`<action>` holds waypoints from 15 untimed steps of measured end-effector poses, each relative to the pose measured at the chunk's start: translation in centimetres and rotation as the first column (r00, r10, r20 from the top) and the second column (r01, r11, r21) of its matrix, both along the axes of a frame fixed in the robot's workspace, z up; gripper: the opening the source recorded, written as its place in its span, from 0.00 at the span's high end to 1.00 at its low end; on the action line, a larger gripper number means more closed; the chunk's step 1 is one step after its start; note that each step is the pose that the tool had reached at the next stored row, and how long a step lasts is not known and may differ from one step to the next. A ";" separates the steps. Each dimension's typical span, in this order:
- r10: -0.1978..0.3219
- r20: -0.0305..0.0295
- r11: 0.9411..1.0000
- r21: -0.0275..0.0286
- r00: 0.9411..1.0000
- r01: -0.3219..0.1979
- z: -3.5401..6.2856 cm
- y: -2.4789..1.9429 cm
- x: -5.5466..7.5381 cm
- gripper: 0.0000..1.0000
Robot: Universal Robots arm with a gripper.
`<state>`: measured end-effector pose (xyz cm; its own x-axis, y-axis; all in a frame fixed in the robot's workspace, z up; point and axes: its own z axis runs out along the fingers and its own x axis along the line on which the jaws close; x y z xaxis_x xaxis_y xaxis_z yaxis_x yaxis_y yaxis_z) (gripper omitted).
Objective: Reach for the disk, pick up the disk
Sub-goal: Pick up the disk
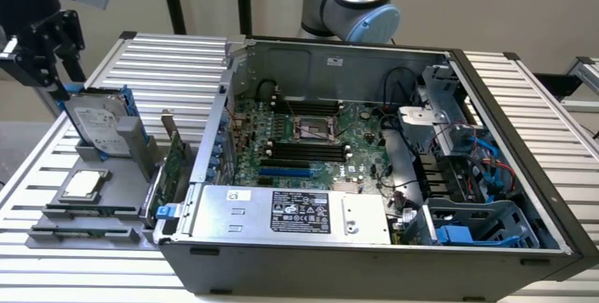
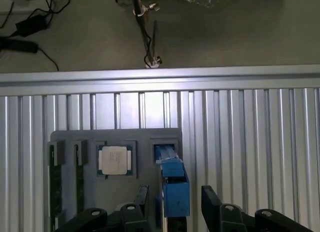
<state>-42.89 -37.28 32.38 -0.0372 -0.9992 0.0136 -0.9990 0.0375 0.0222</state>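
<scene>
Ribbed metal bench point(image 1: 168, 57) carries an open computer case point(image 1: 374, 268) and, near its edge at the exterior view's left, a grey tray point(image 1: 56, 236). The disk point(image 1: 98, 124) stands upright in one tray slot, with a chip point(image 1: 83, 184) in the neighbouring pocket. The gripper point(image 1: 52, 71) hangs just above, its fingers point(image 2: 212, 202) spread either side of the disk's top edge without touching it. Bare bench lies beyond the tray.

Downward hand point(image 2: 175, 199), fingers point(image 2: 211, 201) apart.
</scene>
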 end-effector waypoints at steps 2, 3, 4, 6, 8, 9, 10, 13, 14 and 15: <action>0.001 0.000 1.000 -0.002 1.000 -0.001 -0.30 0.00 0.0 0.46; 0.002 0.000 1.000 -0.003 1.000 -0.002 -0.45 0.00 0.0 0.46; 0.002 0.000 1.000 -0.004 1.000 -0.002 -0.63 0.00 0.0 0.46; 0.002 0.001 1.000 -0.005 1.000 -0.002 -0.94 0.00 0.0 0.46; 0.003 0.003 1.000 -0.006 1.000 -0.003 -1.25 0.00 0.0 0.46; 0.003 0.004 1.000 -0.006 1.000 -0.003 -1.39 0.00 0.0 0.46; 0.004 0.006 1.000 -0.006 1.000 -0.004 -1.53 0.00 0.0 0.46; 0.006 0.014 1.000 -0.008 1.000 -0.006 -1.93 0.00 0.0 0.46; 0.008 0.018 1.000 -0.008 1.000 -0.008 -2.01 0.00 0.0 0.46; 0.009 0.021 1.000 -0.008 1.000 -0.009 -2.07 0.01 0.0 0.46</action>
